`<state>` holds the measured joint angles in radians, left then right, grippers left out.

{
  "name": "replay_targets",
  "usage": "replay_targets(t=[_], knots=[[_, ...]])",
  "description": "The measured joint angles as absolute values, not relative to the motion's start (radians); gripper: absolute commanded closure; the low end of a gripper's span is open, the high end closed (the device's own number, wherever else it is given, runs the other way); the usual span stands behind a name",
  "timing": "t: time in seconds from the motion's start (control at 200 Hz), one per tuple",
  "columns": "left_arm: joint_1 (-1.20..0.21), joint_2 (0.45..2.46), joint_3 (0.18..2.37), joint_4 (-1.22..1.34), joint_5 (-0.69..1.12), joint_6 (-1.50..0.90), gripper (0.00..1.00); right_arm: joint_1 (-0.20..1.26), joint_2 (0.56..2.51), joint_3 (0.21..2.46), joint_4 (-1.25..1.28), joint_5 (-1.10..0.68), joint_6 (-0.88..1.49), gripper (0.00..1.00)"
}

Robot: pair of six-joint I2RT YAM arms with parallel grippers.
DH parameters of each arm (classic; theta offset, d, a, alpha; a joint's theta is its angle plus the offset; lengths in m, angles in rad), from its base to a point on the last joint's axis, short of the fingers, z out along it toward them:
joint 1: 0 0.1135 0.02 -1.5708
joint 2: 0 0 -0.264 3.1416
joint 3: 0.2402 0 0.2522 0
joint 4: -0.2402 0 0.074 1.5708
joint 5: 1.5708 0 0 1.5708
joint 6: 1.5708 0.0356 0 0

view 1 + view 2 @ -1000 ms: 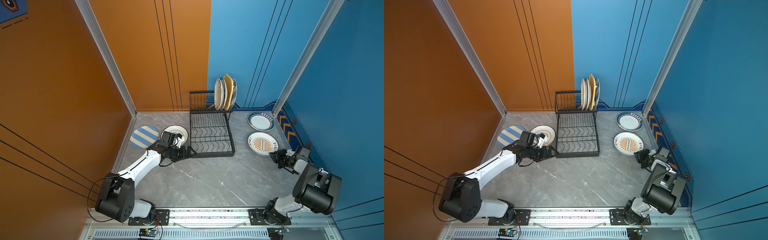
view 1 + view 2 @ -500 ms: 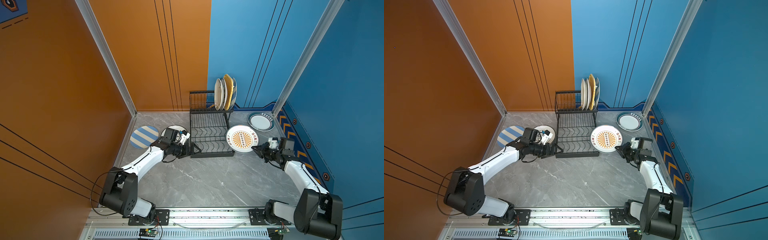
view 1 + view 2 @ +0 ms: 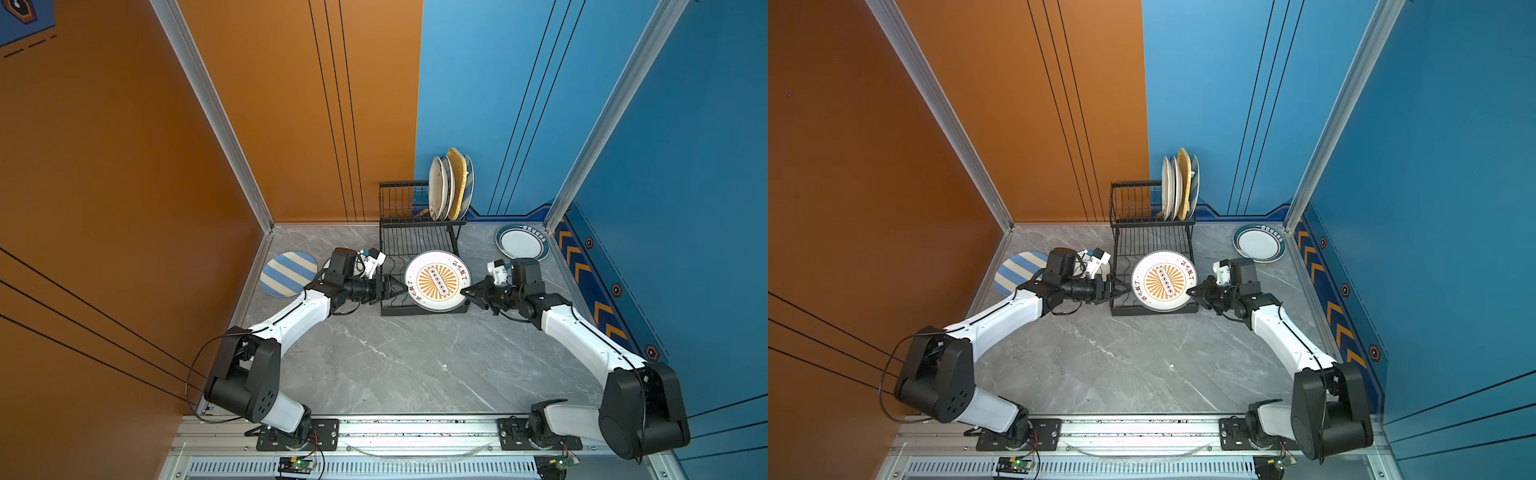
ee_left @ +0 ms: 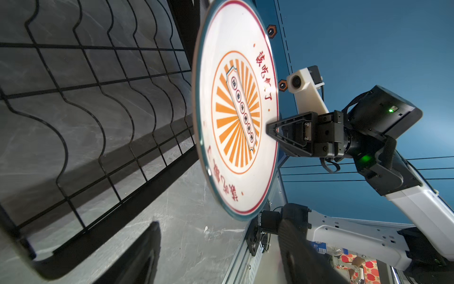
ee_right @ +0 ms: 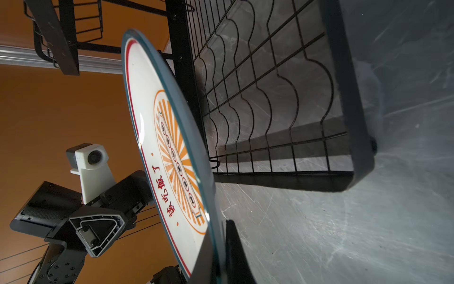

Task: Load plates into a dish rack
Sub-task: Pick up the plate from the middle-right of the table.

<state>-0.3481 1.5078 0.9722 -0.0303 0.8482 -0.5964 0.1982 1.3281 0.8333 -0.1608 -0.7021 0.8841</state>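
plate (image 3: 436,280) moved over rack (image 3: 422,223) — marble tabletop (image 3: 395,365)

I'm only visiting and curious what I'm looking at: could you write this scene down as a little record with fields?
Held plate: sunburst plate, tilted over the lower tier of the dish rack
Right tool: shut on the sunburst plate's rim
Left tool: open, at the opposite rim
Upper tier: standing plates, on edge in a row
On the table: striped plate and teal-rimmed plate, lying flat
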Motion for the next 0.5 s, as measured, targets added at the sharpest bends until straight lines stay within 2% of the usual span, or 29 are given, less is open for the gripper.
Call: replay_targets(t=[0.501], knots=[[-0.327,1.532,0.972,0.065,0.857,-0.669,0.50,0.321,1.423,0.916,-0.081,-0.711,0.915,1.00]])
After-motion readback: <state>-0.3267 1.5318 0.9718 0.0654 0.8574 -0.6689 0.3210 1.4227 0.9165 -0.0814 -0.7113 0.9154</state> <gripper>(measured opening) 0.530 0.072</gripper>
